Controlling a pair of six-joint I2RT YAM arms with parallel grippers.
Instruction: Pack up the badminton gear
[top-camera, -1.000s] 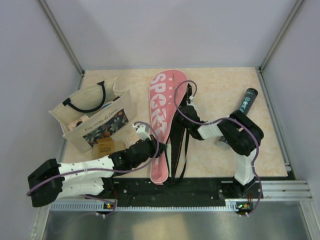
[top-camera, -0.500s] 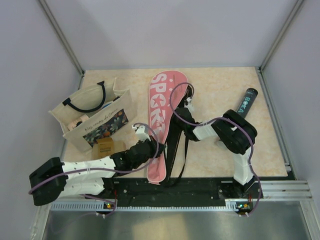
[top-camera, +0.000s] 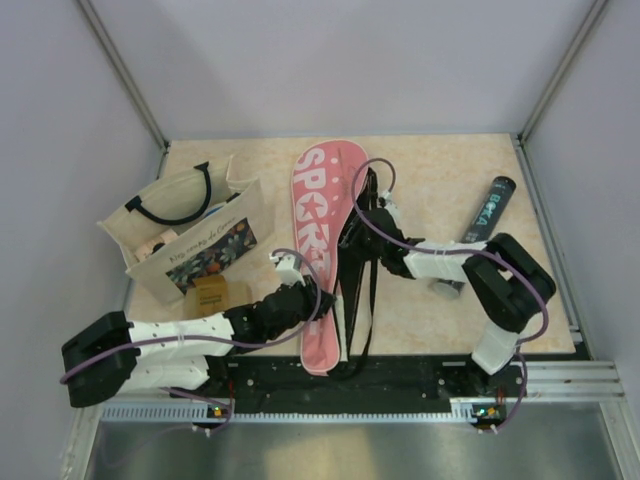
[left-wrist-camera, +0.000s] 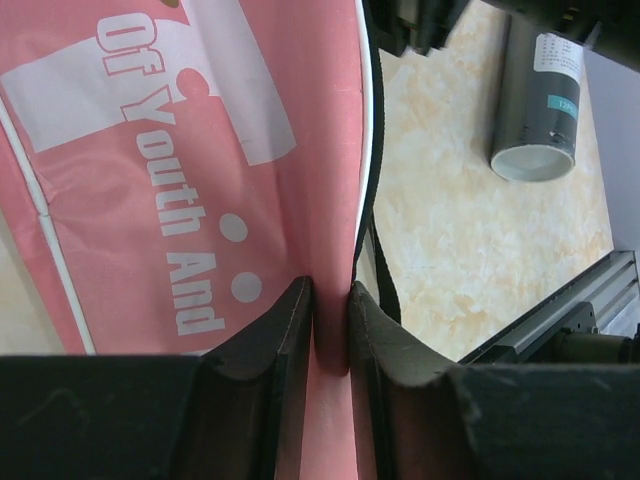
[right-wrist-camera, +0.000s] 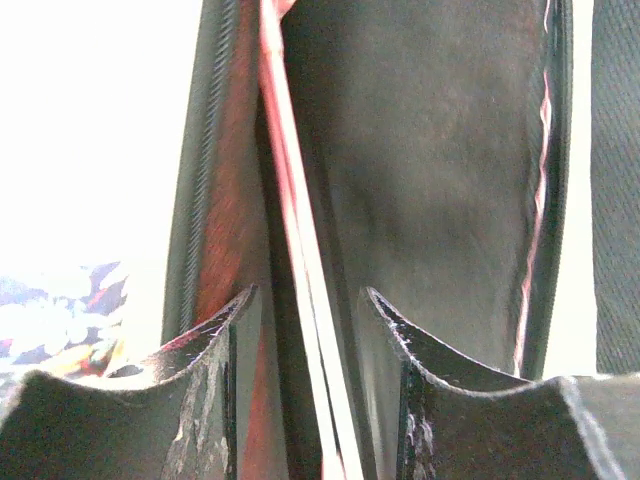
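Pink cover (top-camera: 320, 240) lying lengthwise mid-bench (top-camera: 440, 175), its right edge lifted; left tool (left-wrist-camera: 330, 315) clamped on the edge near the narrow end, right tool (right-wrist-camera: 310, 310) with fingers apart astride the raised flap, dark interior visible. Black tube (top-camera: 489, 208) lies at right; tote (top-camera: 190, 235) and box (top-camera: 208, 293) at left, contents indistinct.

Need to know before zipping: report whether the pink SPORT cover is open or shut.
Open along its right edge. The right gripper straddles a pink edge of the SPORT cover, dark interior showing beside it.
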